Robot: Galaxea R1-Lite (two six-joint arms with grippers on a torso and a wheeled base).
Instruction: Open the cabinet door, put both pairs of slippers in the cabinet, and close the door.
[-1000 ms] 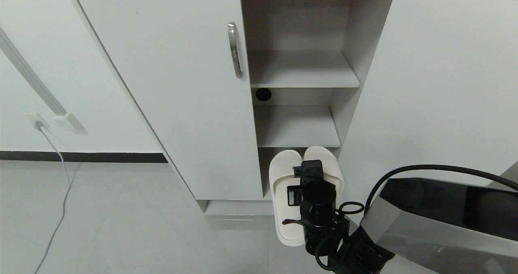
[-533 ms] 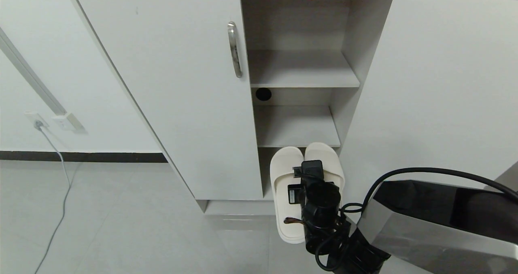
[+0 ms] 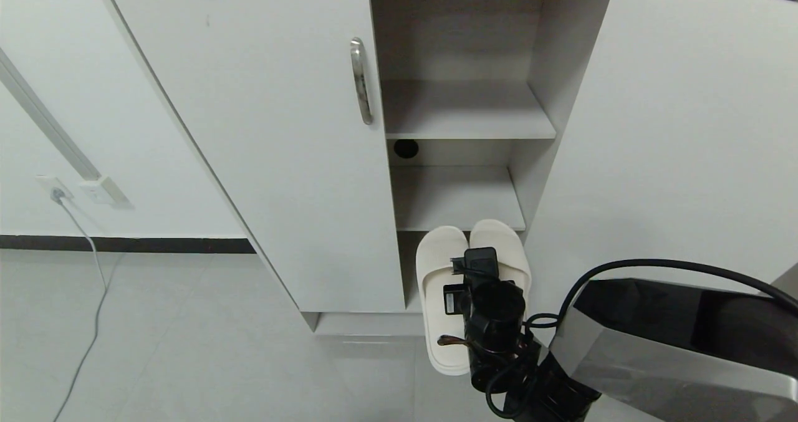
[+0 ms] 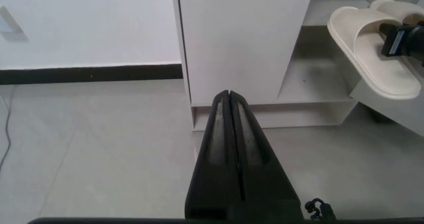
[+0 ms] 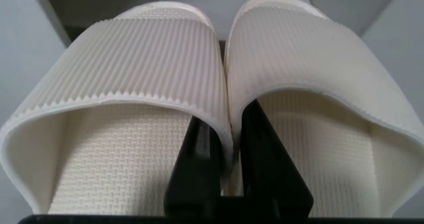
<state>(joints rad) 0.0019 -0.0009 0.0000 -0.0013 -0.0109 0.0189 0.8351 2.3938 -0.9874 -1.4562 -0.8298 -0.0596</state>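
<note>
A pair of cream slippers (image 3: 436,272) hangs side by side, toes toward the cabinet's bottom compartment (image 3: 408,266). My right gripper (image 3: 477,266) is shut on the slippers' two inner edges. In the right wrist view its fingers (image 5: 199,158) pinch these edges together under the ribbed straps (image 5: 132,71). The cabinet's right door (image 3: 673,129) stands open, and the left door (image 3: 268,129) with its metal handle (image 3: 360,88) is closed. My left gripper (image 4: 228,98) is shut on nothing above the floor, facing the cabinet base, with the slippers (image 4: 361,35) off to one side.
Two bare shelves (image 3: 464,107) (image 3: 458,197) sit above the bottom compartment, with a round hole (image 3: 406,148) in the back panel. A wall socket and cable (image 3: 59,192) are at the left. Open tiled floor (image 3: 187,359) lies before the cabinet.
The right gripper has carried the slippers a little further toward the cabinet's bottom opening. The head view has tilted slightly.
</note>
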